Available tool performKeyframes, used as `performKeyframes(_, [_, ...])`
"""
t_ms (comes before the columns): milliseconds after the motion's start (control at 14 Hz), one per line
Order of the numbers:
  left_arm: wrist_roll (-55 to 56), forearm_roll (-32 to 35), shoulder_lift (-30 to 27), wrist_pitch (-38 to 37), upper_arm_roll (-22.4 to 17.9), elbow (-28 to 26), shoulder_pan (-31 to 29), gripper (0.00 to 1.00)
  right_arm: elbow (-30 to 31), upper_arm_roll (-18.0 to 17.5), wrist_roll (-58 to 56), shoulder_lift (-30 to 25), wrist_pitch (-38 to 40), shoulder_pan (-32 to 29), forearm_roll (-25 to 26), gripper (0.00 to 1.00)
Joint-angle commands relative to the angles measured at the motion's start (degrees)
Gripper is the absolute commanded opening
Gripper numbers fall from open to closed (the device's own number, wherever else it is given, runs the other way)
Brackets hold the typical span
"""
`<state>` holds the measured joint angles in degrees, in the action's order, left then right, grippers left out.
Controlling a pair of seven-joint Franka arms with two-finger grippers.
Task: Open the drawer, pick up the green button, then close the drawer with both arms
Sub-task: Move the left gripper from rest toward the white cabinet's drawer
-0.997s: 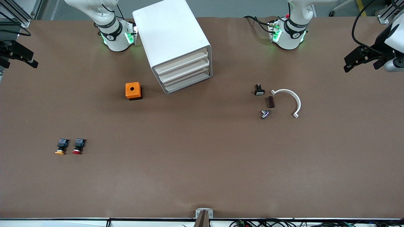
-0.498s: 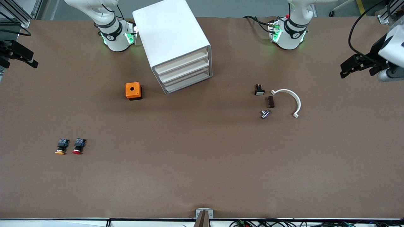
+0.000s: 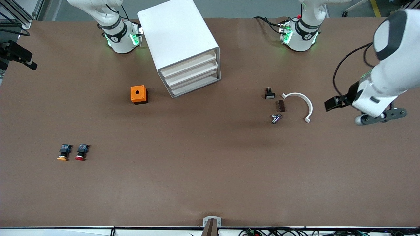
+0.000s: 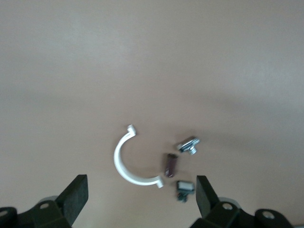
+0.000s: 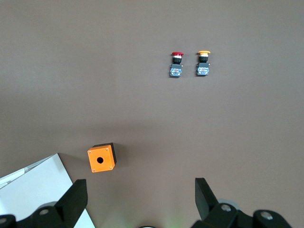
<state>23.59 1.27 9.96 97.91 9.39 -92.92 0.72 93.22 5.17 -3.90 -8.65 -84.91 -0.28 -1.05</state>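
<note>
The left gripper (image 3: 329,104) has come in from the table edge and now hangs, fingers wide, over the table just beside the white curved clip (image 3: 300,103). The drawer (image 3: 196,86) sits shut, lowest in the cabinet (image 3: 177,42), well apart from both grippers. The right gripper (image 3: 21,60) waits, fingers wide, at its table end.

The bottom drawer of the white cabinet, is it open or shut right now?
Shut. The bottom drawer sits flush with the two drawers above it in the cabinet, with nothing pulled out, and neither hand is near it.
</note>
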Motion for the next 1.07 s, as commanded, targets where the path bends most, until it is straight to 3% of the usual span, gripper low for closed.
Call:
performKeyframes(0, [9.1,-0.6,5.3,3.4,1.3,2.0,1.6,1.00,-0.9,0.0,-0.5,0.0,0.3,-0.3,0.2,1.00])
performKeyframes(285, [26.6,-0.8,12.8,3.9,1.3,5.7,7.8,1.00,-1.4,0.1,0.0,3.2,-0.2,-0.7,0.3,1.00])
performKeyframes(498, [41.6,-1.4,19.0,3.9,1.3,8.4,12.6,1.00,-3.3,0.1,-0.7,13.7,-0.2,-1.3,-0.4,1.00])
performKeyframes(783, [62.3,-1.5,25.3,3.9,1.4,10.7,18.6,1.00,-4.1,0.0,-1.1,15.9,-1.3,-3.0,0.3,1.00])
performKeyframes(997, [80.6,-9.0,28.5,3.9,1.4,10.8,21.2,1.00,-4.2,0.0,-1.1,16.6,-1.5,-3.7,0.2,1.00])
